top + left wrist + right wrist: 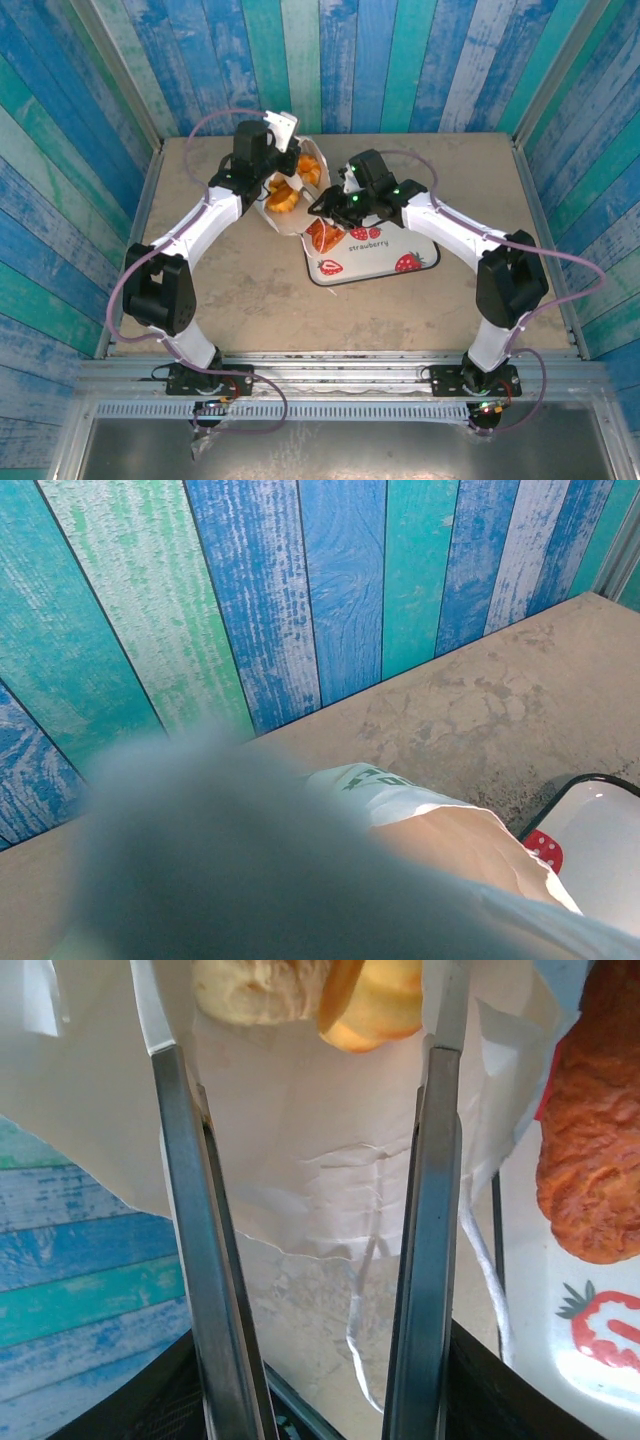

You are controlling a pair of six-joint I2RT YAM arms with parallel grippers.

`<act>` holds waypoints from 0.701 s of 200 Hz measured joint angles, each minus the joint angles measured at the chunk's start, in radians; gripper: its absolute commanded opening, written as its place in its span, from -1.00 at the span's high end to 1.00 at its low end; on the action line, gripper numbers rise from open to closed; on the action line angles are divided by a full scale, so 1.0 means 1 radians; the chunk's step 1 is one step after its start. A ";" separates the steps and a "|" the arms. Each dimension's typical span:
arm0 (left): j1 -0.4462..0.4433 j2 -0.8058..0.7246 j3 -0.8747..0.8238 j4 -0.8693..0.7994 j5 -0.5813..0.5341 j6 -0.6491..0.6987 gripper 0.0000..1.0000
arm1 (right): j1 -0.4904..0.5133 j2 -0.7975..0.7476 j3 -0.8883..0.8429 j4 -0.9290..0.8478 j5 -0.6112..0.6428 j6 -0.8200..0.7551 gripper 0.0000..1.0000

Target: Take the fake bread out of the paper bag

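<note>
The tall white paper bag (300, 205) lies on its side near the middle of the beige tabletop (230, 290). Its mouth gapes towards the near right, touching the far-left corner of the white strawberry-print tray (400, 250). Glossy orange and golden-brown toy rolls (283, 195) sit inside the bag.

The right gripper (328, 205) hovers at the bag's right rim, just above the tray corner. Its two metal fingers (190, 1260) are half open and grip nothing. In the right wrist view, creased white paper shows between them. Just beyond the tips are a pale round roll (260, 985) and an orange-yellow bun (375, 1005). A reddish-brown ridged loaf (595, 1140) lies on the tray to the right of the fingers, outside the bag. A thin white loop handle (365, 1300) trails over the table below.

The left gripper (283, 135) is at the bag's far edge. Whether it pinches the paper cannot be told, as a grey blur covers the near part of the left wrist view.

Blue and green plank walls (400, 60) stand just behind the bag on the far side. Bare tabletop lies open to the near left of the bag and to the right of the tray.
</note>
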 measured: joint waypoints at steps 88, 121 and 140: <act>0.000 0.000 -0.002 0.003 0.005 0.004 1.00 | -0.002 0.021 0.000 0.015 0.021 0.065 -0.04; 0.000 0.000 -0.004 0.007 0.012 0.008 1.00 | -0.003 0.021 0.000 0.016 0.031 0.089 -0.05; 0.000 0.000 -0.004 0.007 0.017 0.012 1.00 | -0.005 0.022 0.000 0.024 0.036 0.109 -0.05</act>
